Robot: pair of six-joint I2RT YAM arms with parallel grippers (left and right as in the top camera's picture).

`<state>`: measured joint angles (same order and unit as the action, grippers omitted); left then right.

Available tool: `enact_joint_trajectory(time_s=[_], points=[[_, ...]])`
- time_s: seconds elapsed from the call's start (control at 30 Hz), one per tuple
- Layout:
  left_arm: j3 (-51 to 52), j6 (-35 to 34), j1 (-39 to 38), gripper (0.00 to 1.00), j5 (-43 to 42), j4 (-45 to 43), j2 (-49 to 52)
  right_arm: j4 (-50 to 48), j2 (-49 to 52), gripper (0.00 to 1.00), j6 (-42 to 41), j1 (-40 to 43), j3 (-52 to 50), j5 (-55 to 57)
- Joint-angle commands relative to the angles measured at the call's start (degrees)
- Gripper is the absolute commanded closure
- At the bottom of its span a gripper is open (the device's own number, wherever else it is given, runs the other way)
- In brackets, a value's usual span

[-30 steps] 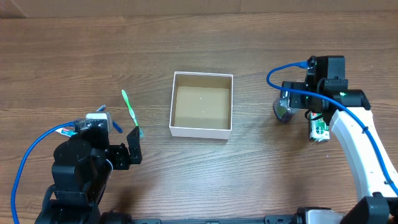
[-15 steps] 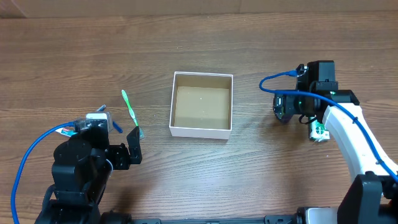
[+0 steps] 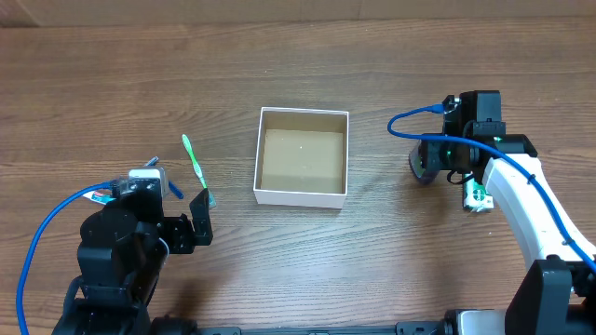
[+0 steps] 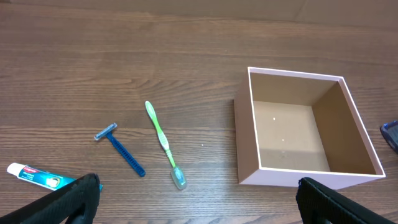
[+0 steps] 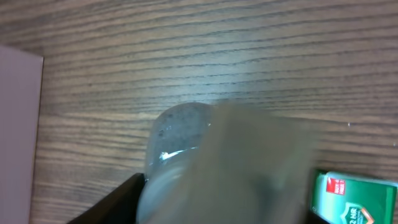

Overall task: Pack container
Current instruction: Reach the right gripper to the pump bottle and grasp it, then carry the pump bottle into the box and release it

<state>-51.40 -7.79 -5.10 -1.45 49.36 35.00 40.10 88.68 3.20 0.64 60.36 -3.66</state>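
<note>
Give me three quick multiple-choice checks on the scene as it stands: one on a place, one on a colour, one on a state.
1. Where does the toothbrush lie relative to the container?
A. Inside it
B. On the table, on the container's left-arm side
C. On the container's right-arm side

2. What colour is the razor?
A. Red
B. Yellow
C. Blue

3. What state is the container in?
A. Open and empty
B. Closed with a lid
C. Open, with items packed inside

Answers:
1 B: the overhead and left wrist views both show it on bare wood, apart from the box.
2 C: its handle and head are blue in the left wrist view.
3 A: only the plain brown floor shows inside the walls.
</note>
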Motion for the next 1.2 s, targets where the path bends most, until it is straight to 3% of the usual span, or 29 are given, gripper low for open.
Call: enact_joint_trajectory(time_s=[0.0,0.23,0.27,0.33,0.47,0.6,0.73,0.8,0.97,1.17], points=[[-1.60,0.07,0.44,0.00,0.39,-0.31,0.20,-0.68,0.09,0.50,0.07,-0.15,-0.20,-0.28],[-1.60,0.07,0.44,0.00,0.39,-0.31,0.20,-0.85,0.09,0.65,0.07,-0.15,-0.20,0.15],[-1.60,0.07,0.44,0.00,0.39,-0.31,0.20,-0.87,0.09,0.72,0.04,-0.15,-0.20,0.13],[-1.60,0.07,0.44,0.00,0.39,-0.31,0.20,-0.94,0.04,0.96,0.00,-0.15,-0.09,0.15],[-1.60,0.07,0.44,0.00,0.39,-0.31,0.20,3.45,-3.78,0.96,-0.44,-1.49,3.52,0.22],[-1.60,0.07,0.44,0.00,0.42,-0.31,0.20,10.97,-13.62,0.96,-8.28,-6.32,11.82,3.17],[-1.60,0.07,0.44,0.00,0.42,-0.28,0.20,19.34,-16.76,0.96,-13.35,-19.93,25.14,12.04],[-1.60,0.07,0.44,0.00,0.39,-0.26,0.20,17.99,-16.26,0.96,-16.50,-28.24,27.82,15.93],[-1.60,0.07,0.44,0.00,0.39,-0.09,0.20,6.95,-6.78,0.96,-23.02,-41.11,27.89,22.12],[-1.60,0.04,0.44,0.00,0.42,0.15,0.20,-1.33,10.67,0.96,-27.78,-41.83,27.89,20.94]])
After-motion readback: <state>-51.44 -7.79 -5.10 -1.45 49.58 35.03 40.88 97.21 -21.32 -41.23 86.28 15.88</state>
